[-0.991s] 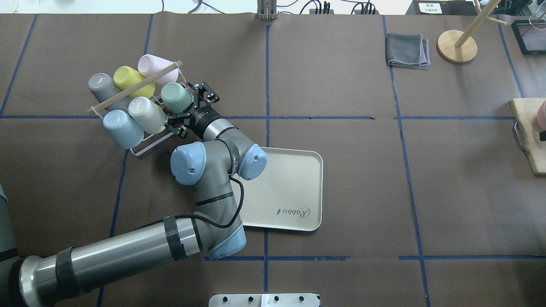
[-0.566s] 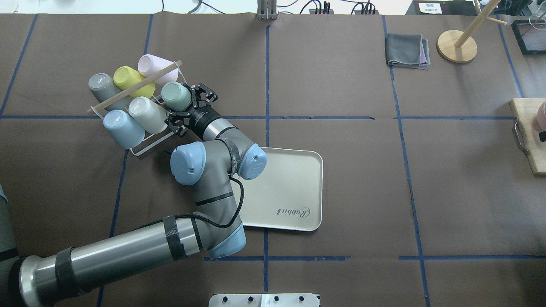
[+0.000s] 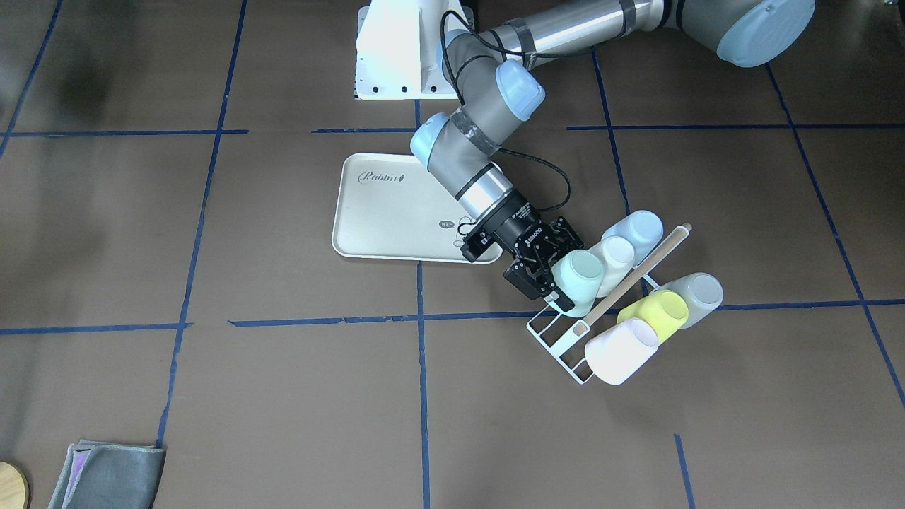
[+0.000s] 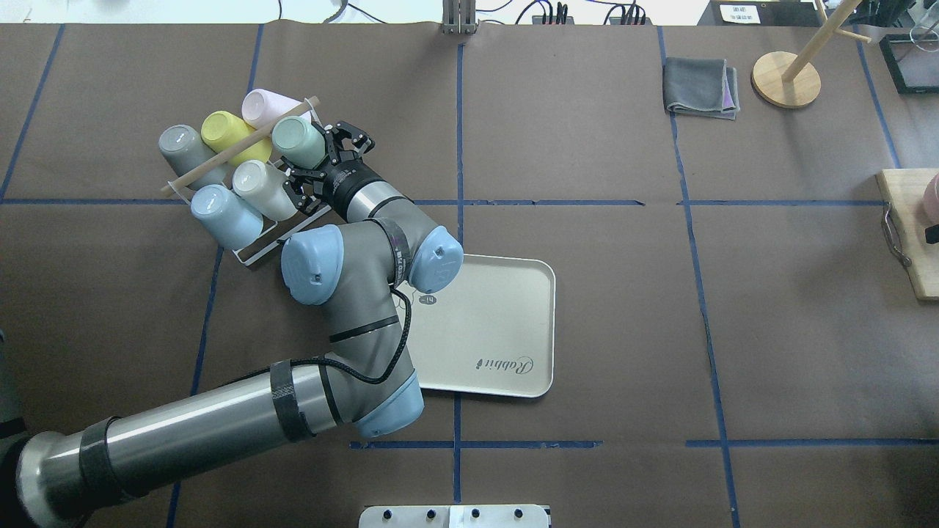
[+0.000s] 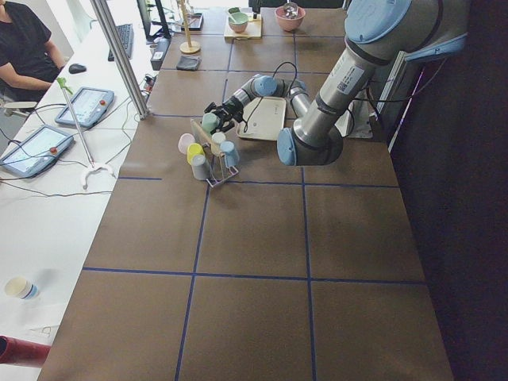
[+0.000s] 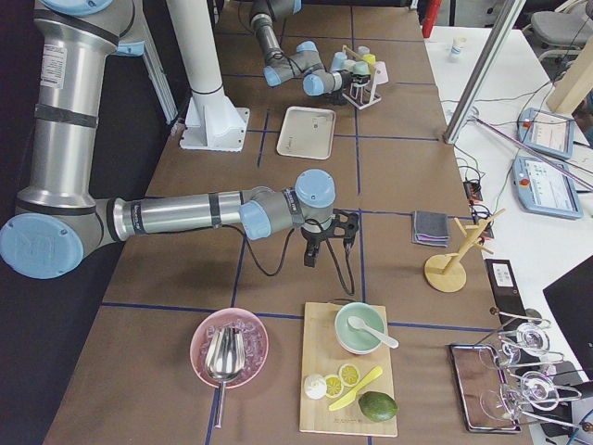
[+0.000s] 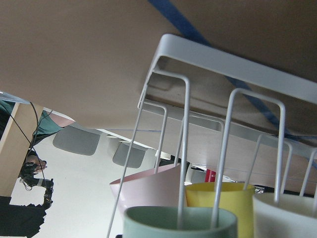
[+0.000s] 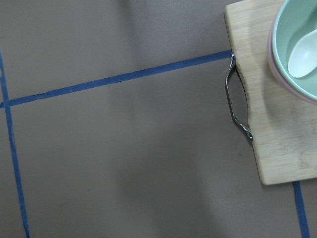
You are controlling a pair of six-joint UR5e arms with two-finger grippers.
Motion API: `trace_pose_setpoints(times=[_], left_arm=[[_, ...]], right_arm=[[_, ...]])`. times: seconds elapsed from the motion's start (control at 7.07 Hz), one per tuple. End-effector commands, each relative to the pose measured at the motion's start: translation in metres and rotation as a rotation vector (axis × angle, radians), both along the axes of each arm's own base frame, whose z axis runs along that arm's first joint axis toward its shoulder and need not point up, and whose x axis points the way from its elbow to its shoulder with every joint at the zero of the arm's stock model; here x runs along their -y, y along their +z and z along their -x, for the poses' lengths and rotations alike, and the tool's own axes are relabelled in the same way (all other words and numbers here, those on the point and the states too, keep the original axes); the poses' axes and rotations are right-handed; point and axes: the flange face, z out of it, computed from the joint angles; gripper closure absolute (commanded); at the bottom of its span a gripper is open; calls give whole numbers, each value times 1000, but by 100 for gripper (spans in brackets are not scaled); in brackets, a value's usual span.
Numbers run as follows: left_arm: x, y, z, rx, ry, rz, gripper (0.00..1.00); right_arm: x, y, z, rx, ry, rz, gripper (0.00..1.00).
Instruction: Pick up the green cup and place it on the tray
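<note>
The green cup [image 4: 297,141] lies on its side at the far end of a white wire rack [image 4: 253,253]. My left gripper [image 4: 313,158] is shut on it, one finger on each side of its body. In the front-facing view the green cup [image 3: 578,281] still touches the rack's wires [image 3: 555,346]. From the left wrist view, the green cup's rim [image 7: 178,223] sits at the bottom with rack wires crossing it. The cream tray [image 4: 513,293] lies on the table just behind the left arm's elbow. My right gripper [image 6: 331,243] hovers over the table far to the right; it is open.
The rack also holds grey [image 4: 183,147], yellow [image 4: 224,132], pink [image 4: 260,106], cream [image 4: 260,187] and pale blue [image 4: 224,216] cups under a wooden rod [image 4: 242,143]. A grey cloth [image 4: 700,86], wooden stand [image 4: 786,77] and cutting board [image 4: 913,235] sit at the right.
The left gripper closed on the green cup and lifted it a little. The whole rack with its other cups shifted and turned along with it.
</note>
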Motion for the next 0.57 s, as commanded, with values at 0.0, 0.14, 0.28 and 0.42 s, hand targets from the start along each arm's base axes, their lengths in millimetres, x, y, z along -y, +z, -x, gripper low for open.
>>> trace_pose_setpoints(times=[0.0,0.14,0.28,0.42], left_arm=[[-20,-21,48,-23,16,-15,72],[-28,-33,66,-43,15,-23,71],[-43,-68,93,-145,20,-59,71],[-64,-98,115,-342,37,-24,71]], right_arm=[[1,-1,0,1,1,-2,0],[1,-1,0,1,1,-2,0],[2,-2,0,1,1,-3,0],[2,-3,0,2,3,-5,0]])
